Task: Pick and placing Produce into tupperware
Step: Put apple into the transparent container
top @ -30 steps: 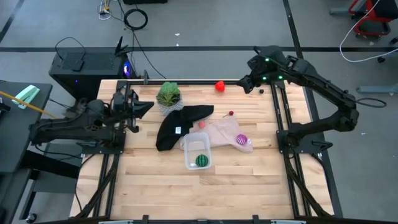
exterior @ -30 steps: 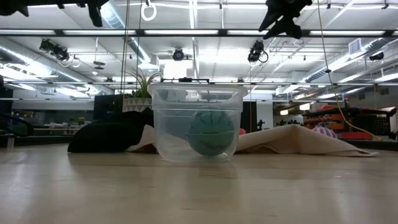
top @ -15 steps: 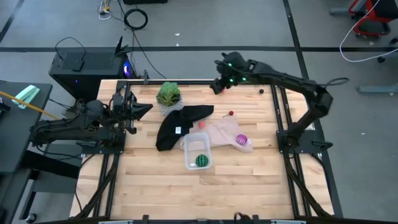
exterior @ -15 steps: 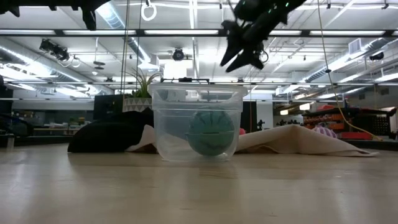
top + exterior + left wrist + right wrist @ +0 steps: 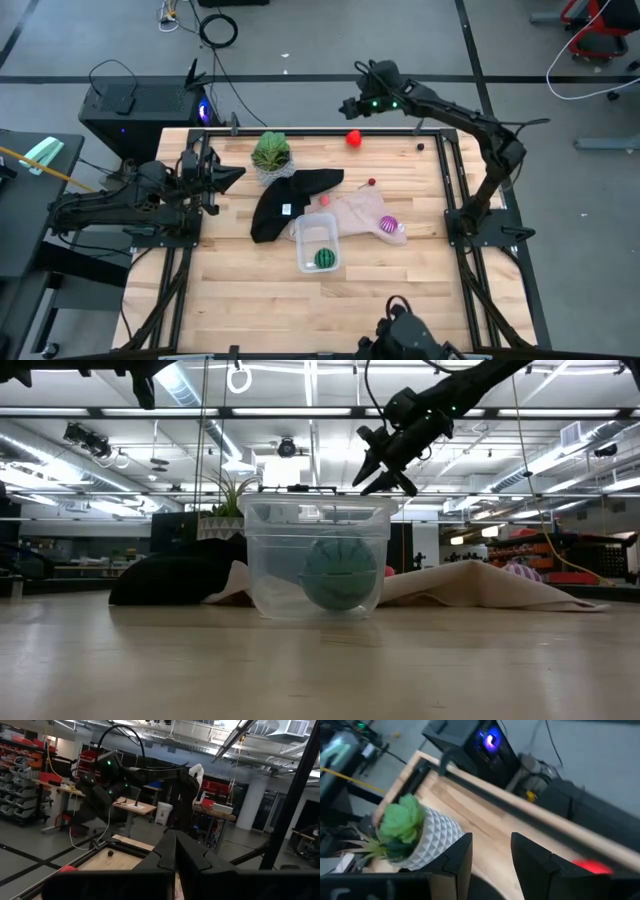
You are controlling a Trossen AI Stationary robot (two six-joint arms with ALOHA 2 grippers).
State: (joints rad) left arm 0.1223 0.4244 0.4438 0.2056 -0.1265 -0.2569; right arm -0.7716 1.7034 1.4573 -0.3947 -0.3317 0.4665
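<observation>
Inside clear tupperware (image 5: pixel 318 243), green melon-like fruit (image 5: pixel 324 258), striped, round.

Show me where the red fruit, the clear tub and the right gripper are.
red fruit (image 5: pixel 353 138): high view, on its middle.
clear tub (image 5: pixel 303 245): high view, on its bare floor.
right gripper (image 5: pixel 347 107): high view, midway between its fingertips.

The right arm stretches from its base at the table's (image 5: pixel 400 290) right side up past the far edge, its hand (image 5: pixel 349 106) held high above that edge with the two fingers (image 5: pixel 532 855) parted. The left arm lies folded high over the table's left edge, its hand (image 5: pixel 222 177) pointing inward, fingers closed together.
</observation>
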